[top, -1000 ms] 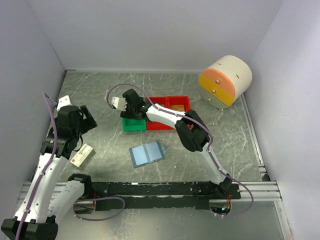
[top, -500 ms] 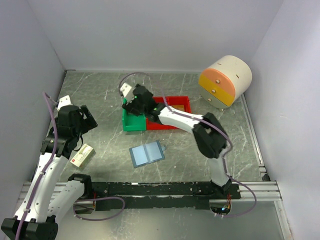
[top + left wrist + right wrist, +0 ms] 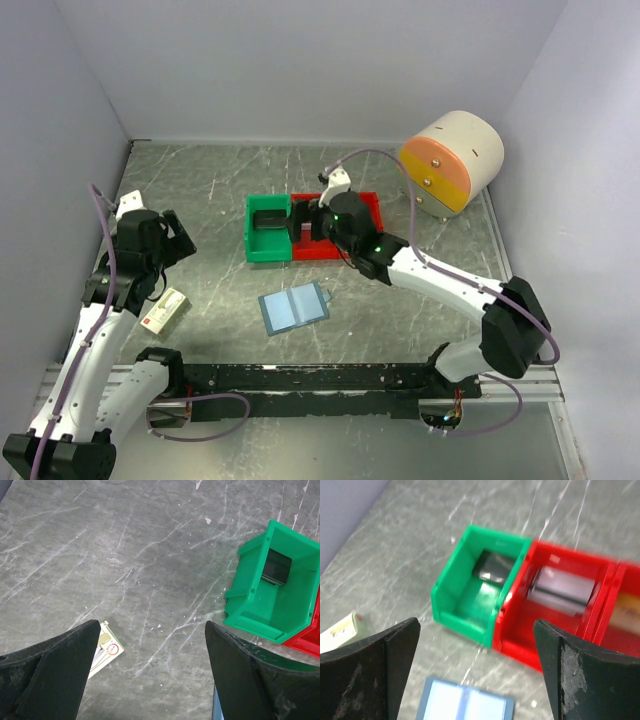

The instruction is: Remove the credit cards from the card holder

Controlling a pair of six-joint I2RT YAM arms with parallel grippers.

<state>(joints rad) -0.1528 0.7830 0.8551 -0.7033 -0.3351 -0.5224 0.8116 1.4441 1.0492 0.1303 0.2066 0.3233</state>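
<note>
The card holder [image 3: 293, 308] lies open on the table, light-blue inside showing, and appears blurred at the bottom of the right wrist view [image 3: 465, 706]. One dark grey credit card [image 3: 270, 220] [image 3: 276, 566] [image 3: 492, 567] rests in the green bin [image 3: 256, 247]. A paler grey card [image 3: 562, 590] lies in the red bin [image 3: 520, 645]. My right gripper [image 3: 303, 222] [image 3: 477, 670] hovers over the red bin's left part, open and empty. My left gripper [image 3: 180, 240] [image 3: 152, 670] hangs open over bare table at the left, holding nothing.
A cream-and-red small box [image 3: 165, 308] [image 3: 105, 650] [image 3: 342, 627] lies near the left arm. The red bin [image 3: 338, 250] adjoins the green one [image 3: 260, 625]. A rounded cream-and-orange drawer unit [image 3: 450, 162] stands at the back right. Walls close in left, back and right.
My right arm has swung right, from over the green bin to the red bin, its jaws spreading wider. The dark card now shows uncovered in the green bin. The left arm stayed put.
</note>
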